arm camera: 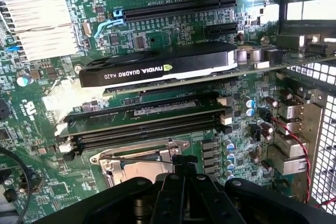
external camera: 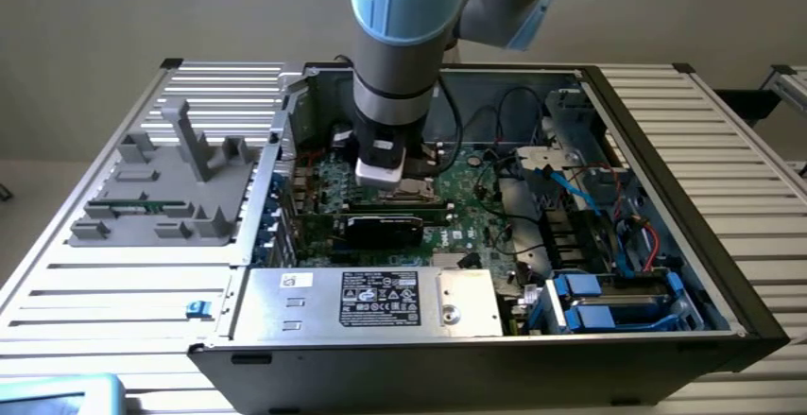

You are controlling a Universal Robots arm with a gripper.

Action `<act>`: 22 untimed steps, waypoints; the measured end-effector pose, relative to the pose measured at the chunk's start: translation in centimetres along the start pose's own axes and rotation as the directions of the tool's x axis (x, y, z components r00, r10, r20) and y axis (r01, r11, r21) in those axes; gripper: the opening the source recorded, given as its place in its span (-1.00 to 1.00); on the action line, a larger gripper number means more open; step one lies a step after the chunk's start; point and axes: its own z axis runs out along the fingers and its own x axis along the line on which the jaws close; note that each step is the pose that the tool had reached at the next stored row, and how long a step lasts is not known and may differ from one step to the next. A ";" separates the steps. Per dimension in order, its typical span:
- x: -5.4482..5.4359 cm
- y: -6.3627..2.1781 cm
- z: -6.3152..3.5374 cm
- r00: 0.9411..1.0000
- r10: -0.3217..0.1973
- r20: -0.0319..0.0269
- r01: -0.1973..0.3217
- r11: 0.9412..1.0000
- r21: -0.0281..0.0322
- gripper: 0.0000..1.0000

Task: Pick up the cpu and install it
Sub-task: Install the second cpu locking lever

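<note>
My gripper (external camera: 381,173) hangs low inside the open computer case, just over the metal-framed socket (external camera: 406,188) on the green motherboard (external camera: 479,212). In the wrist view the black fingers (arm camera: 177,178) stand together, shut, with their tips (arm camera: 184,160) at the edge of the socket's silver frame (arm camera: 137,157). The gripper's body covers most of the socket's inside. The cpu is hidden; nothing sits between the fingers.
A black graphics card (arm camera: 157,65) and memory slots (arm camera: 142,124) lie right beside the socket. A silver power-supply box (external camera: 366,302) with a black label fills the case's front. Cables and blue drive bays (external camera: 606,302) are on the exterior view's right. A grey fixture (external camera: 170,188) stands outside, left.
</note>
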 end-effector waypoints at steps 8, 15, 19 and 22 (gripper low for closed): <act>-0.7 0.52 1.29 1.000 0.001 0.003 -0.001 1.000 -0.001 -0.79; -0.7 0.68 1.95 1.000 0.001 0.004 -0.001 1.000 0.001 -0.79; -0.9 0.68 2.21 1.000 0.001 0.004 -0.001 1.000 0.001 -0.79; -1.0 0.60 2.33 1.000 0.001 0.004 -0.001 1.000 0.001 -0.79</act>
